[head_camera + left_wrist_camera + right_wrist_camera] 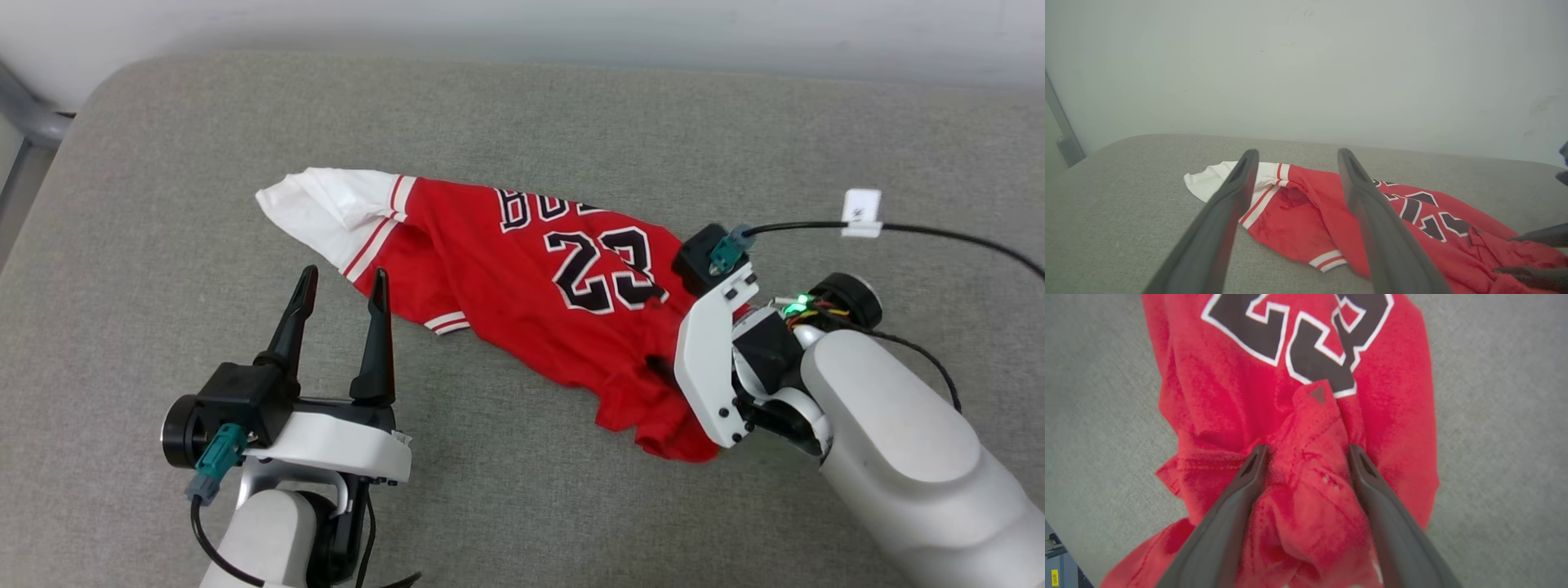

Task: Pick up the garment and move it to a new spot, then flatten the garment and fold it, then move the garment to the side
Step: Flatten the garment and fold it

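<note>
We see the garment (490, 278) lying crumpled on the grey cushion (163, 163), our right gripper (1306, 451) spread wide astride a bunched ridge (1312, 424) near its hem, seemingly to pinch it for lifting, while our left gripper (344, 273) hovers unclenched beside the white sleeve (326, 208).
</note>
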